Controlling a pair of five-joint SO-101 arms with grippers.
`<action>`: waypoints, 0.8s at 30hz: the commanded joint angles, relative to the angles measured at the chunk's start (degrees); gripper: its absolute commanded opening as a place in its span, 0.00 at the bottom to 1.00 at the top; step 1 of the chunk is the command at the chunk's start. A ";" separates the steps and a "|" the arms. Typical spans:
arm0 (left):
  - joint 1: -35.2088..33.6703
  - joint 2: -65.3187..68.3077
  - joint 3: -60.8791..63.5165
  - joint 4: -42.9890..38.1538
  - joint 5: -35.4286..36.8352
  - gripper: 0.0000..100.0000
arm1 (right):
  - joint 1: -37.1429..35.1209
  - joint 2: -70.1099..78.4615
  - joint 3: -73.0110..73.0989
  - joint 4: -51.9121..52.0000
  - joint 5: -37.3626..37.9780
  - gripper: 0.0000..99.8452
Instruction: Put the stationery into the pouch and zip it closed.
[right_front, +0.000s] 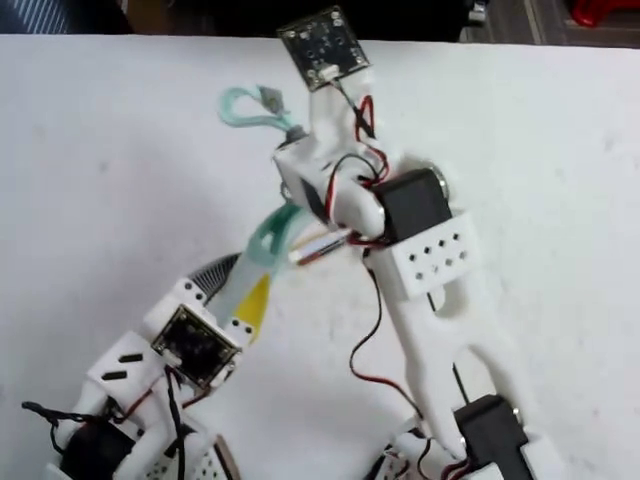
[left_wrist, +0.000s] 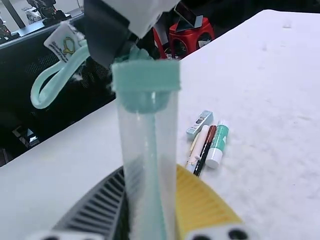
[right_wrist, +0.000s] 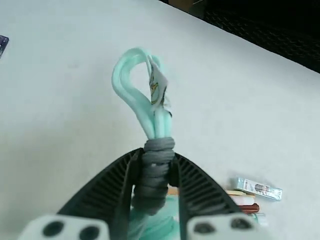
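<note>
Holding pouch (right_front: 268, 240) between arms, long axis jaw to jaw: left jaws clamped on body, right jaws on grey strap end (right_wrist: 155, 162). Stationery (left_wrist: 206, 140) loose on worktop (right_front: 120, 180), just beside pouch.

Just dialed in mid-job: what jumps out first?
The clear teal pouch is held between both arms: the left gripper grips its body, the right gripper clamps the grey piece below its teal loop strap. The stationery lies loose on the white table beside it.
</note>
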 joint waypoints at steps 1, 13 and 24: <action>0.31 -0.66 0.09 -0.26 -0.53 0.02 | 5.05 -0.13 -0.26 -1.98 0.79 0.02; 0.31 -0.66 0.09 -0.35 -0.44 0.02 | 10.15 7.78 -0.70 -2.86 0.88 0.02; 0.31 -0.66 0.09 -0.44 -0.53 0.02 | 14.11 8.66 -0.53 -5.93 0.88 0.02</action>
